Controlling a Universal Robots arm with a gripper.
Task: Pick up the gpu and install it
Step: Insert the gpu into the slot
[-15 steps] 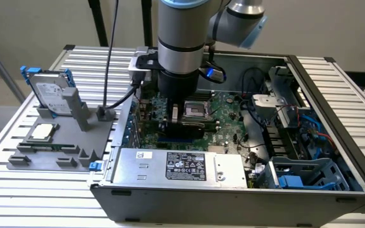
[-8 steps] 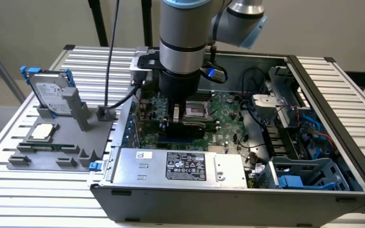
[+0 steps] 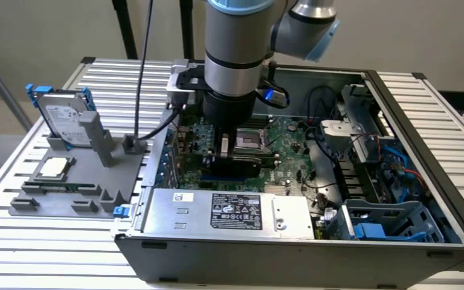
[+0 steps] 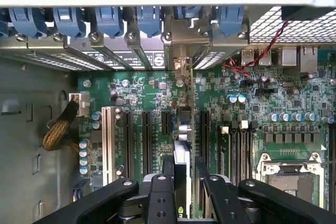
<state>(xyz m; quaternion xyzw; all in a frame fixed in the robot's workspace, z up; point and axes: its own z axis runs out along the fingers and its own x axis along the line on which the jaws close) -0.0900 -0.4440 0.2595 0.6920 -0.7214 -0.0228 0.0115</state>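
The gpu (image 4: 181, 153) stands on edge, seen as a thin strip running from between my fingers toward the case's rear wall. Its silver bracket (image 4: 181, 38) lies against the rear slot openings. My gripper (image 4: 185, 184) is shut on the card, one black finger (image 4: 160, 195) on each side of it. In the exterior view the gripper (image 3: 234, 158) is low inside the open computer case (image 3: 425, 121), just above the green motherboard (image 3: 284, 136), with the dark card (image 3: 246, 159) between its fingers. Whether the card sits fully in its slot cannot be told.
Empty expansion slots (image 4: 128, 140) flank the card and the CPU socket (image 4: 289, 174) lies beside them. A power supply (image 3: 232, 211), cables and a blue drive cage (image 3: 385, 223) crowd the case. Outside, a grey fixture holds the hard drive with blue rails (image 3: 63, 121) and a processor chip (image 3: 55, 168).
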